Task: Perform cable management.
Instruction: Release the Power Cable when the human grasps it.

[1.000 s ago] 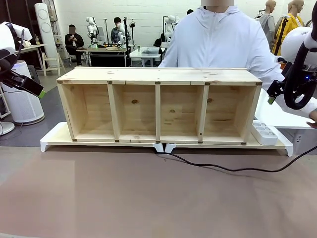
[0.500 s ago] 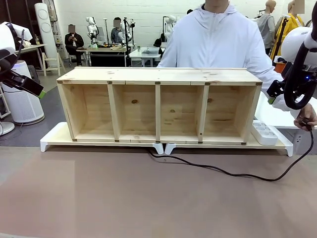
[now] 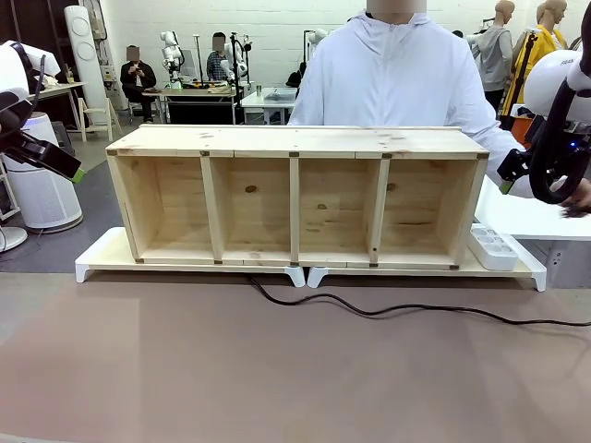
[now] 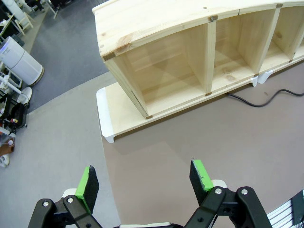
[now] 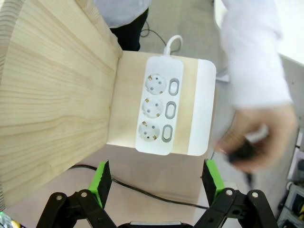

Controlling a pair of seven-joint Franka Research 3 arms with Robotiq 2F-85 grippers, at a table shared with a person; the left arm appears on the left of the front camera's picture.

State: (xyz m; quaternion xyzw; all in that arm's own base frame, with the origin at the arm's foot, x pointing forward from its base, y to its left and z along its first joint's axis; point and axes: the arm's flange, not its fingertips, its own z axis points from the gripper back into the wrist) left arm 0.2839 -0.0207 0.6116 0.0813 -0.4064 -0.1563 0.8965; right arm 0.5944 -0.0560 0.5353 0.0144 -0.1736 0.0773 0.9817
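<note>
your left gripper [image 4: 145, 183] hangs above the brown table [image 3: 277, 378] near the left end of the wooden shelf unit [image 3: 295, 194], its green pads spread wide with nothing between them. in the front view that gripper [image 3: 78, 173] sits at the left edge, well apart from the shelf.

your right gripper [image 5: 156, 183] is also spread wide and empty. it looks down on the white power strip [image 5: 159, 111], which lies on the pale wooden riser [image 3: 517, 268] just beside the right end of the shelf unit, three sockets and three switches facing up. in the front view the strip [image 3: 492, 246] rests a little to the right of the shelf's right side.

the cable [image 3: 388, 310] runs across the table in front of the shelf: it starts near the gap between the two risers, curves right along the table and leaves the frame at the right edge. you can see a short stretch of it [image 4: 259, 99] from the left wrist, and another stretch [image 5: 142, 192] passing under the right gripper.

the person's hand [image 5: 259, 140] is blurred beside the strip; it seems to be pinching something dark, perhaps the plug, but you cannot tell for certain. the person [image 3: 397, 83] stands behind the shelf.
</note>
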